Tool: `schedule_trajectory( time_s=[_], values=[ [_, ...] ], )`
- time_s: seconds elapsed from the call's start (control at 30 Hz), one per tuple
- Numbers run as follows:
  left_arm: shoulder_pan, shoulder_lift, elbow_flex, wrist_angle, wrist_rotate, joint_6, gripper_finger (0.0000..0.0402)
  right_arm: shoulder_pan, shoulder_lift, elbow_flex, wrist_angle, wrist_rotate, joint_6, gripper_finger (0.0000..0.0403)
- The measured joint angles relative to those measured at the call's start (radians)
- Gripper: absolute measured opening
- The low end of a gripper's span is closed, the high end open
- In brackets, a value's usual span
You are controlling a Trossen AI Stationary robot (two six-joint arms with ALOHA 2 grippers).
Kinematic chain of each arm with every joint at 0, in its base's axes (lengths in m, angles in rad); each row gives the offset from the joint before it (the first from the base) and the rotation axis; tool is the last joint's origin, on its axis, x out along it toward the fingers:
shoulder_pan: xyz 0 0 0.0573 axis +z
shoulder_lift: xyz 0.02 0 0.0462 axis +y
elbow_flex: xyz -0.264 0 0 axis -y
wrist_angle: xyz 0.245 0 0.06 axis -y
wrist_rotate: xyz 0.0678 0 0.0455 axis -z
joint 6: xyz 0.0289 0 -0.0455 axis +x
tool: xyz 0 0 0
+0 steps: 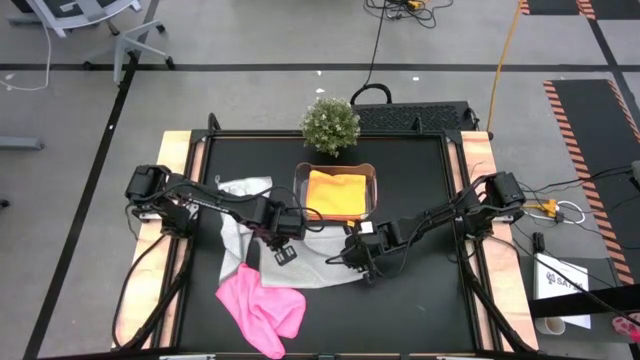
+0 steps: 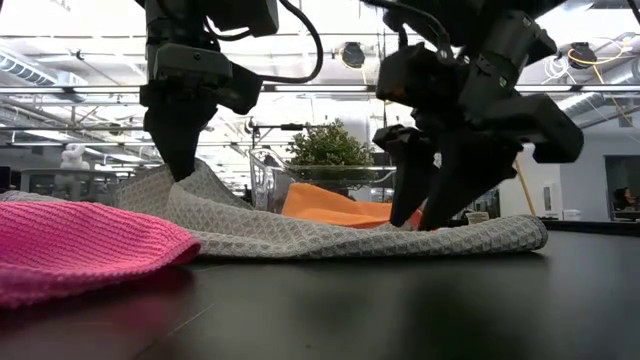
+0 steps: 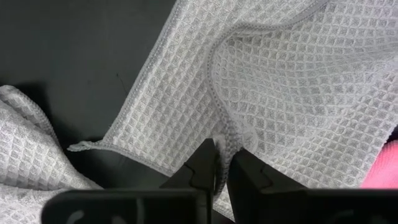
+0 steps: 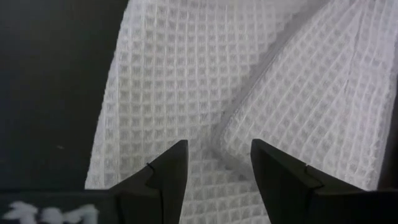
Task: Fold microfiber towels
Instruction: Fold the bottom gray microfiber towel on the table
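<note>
The grey towel (image 1: 320,250) lies on the desk just in front of the clear tub (image 1: 372,180), mid-fold: the left hand (image 3: 222,163) is clamped on its hem, the right hand (image 4: 219,163) apart above it, next needing a grip

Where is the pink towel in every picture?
High view: the pink towel lies crumpled at the table's front, left of middle, just below the grey towel.
Low view: it fills the near left corner, in front of the grey towel.
Left wrist view: only a pink sliver shows at the right edge.
Right wrist view: not in it.
Shared landmark: the grey waffle-weave towel, seen in all four views.
</note>
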Motion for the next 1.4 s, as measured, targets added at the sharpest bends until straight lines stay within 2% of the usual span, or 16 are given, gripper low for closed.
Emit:
schedule_trajectory(
  time_s=[0.17,0.4,0.57,0.7,0.83,1.1,1.4],
  values=[
    [0.0,0.0,0.0,0.0,0.001,-0.002,0.0037,0.0,0.0,-0.043,0.054,0.002,0.015,0.0163],
    [0.0,0.0,0.0,0.0,0.002,-0.006,0.0037,0.0,0.0,-0.06,0.116,0.032,0.052,0.0119],
    [0.0,0.0,0.0,0.0,0.002,-0.01,0.0037,0.0,0.0,-0.06,0.113,0.06,0.056,0.007],
    [0.0,0.0,0.0,0.0,0.002,-0.011,0.0037,0.0,-0.005,-0.06,0.105,0.056,0.106,0.0013],
    [0.0,0.0,0.0,0.001,0.002,-0.011,0.0037,0.0,-0.059,-0.06,0.032,0.056,0.207,0.0004],
    [0.0,0.0,0.0,0.005,0.001,0.002,0.0037,0.02,-0.24,-0.06,-0.245,0.087,0.354,0.0001],
    [0.007,0.0,0.0,0.12,-0.033,0.085,0.0037,0.026,-0.312,-0.06,-0.454,0.086,0.475,0.0001]
  ],
)
